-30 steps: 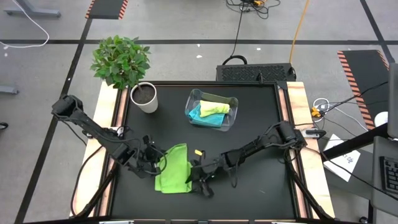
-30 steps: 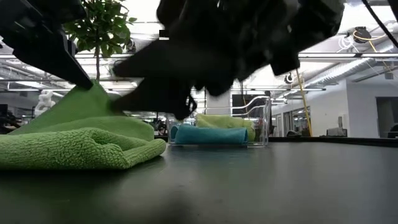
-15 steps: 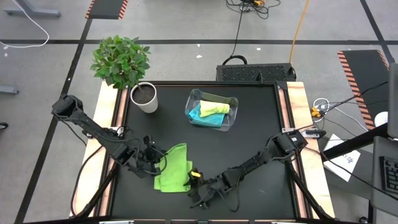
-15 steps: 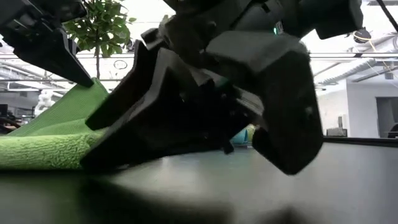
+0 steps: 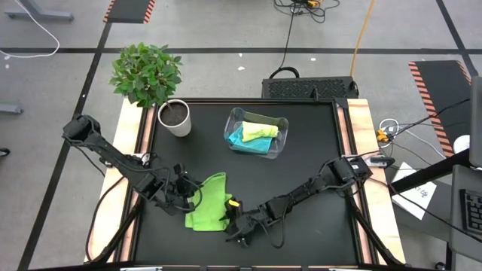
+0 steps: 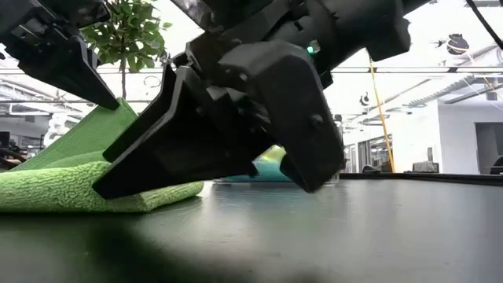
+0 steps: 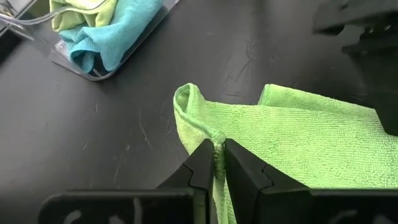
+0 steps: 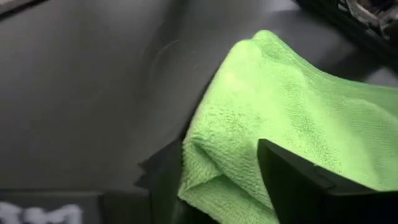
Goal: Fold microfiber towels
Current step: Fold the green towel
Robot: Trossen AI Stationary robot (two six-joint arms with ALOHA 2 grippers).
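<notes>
1. Right gripper [image 5: 235,228] low at table's front edge, jaws spread wide around near corner fold of bright green towel [image 5: 208,209], one finger [image 8: 298,186] over the cloth, one under; not clamped yet.
2. Left gripper [image 5: 185,199] at towel's left edge, pinched tight on a bunched edge, fingertips [image 7: 210,163] squeezing a thin ridge of pile.
3. Green towel front-centre on black table [image 5: 301,162], part folded, layers stacked, left side lifted in a slope toward left gripper.
4. Handling guess: light, limp, no stiffness, sags wherever unsupported; terry pile grippy, unlikely to slip. Best taken at corners or hem, through both layers, else top layer peels off.
5. Clear bin [image 5: 256,132] toward back, centre-right, holding turquoise towel [image 5: 248,140] and pale yellow-green towel [image 5: 260,130], crumpled, not folded.
6. Potted plant [image 5: 154,84] at back left corner, well apart.
</notes>
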